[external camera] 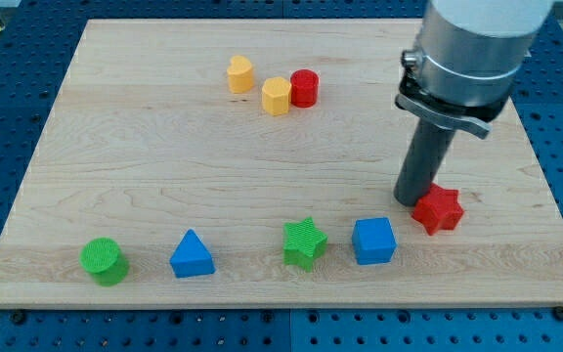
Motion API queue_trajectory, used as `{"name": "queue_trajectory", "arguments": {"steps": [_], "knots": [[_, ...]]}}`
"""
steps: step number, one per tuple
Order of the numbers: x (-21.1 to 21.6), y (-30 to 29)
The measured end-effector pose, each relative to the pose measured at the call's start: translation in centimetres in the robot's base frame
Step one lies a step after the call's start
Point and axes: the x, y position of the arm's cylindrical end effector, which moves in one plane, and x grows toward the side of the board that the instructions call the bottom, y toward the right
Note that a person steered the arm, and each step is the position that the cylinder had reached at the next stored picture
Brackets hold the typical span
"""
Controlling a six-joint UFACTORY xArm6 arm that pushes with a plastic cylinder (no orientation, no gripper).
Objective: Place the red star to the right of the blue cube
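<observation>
The red star (439, 209) lies at the view's lower right of the wooden board (164, 186). The blue cube (374, 241) sits just to its lower left, a small gap between them. My tip (414, 201) rests on the board, touching the red star's upper left side, above and right of the blue cube.
A green star (305, 242) lies left of the blue cube. A blue triangle (193, 255) and a green cylinder (103, 260) stand farther left. Near the view's top are a yellow block (240, 74), a yellow hexagon (276, 96) and a red cylinder (304, 88).
</observation>
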Motion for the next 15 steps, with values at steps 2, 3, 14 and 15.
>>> {"name": "queue_trajectory", "arguments": {"steps": [2,3,14,15], "knots": [[0.9,0.7],[-0.8,0.9],[1.3,8.5],[2.3,8.9]]}}
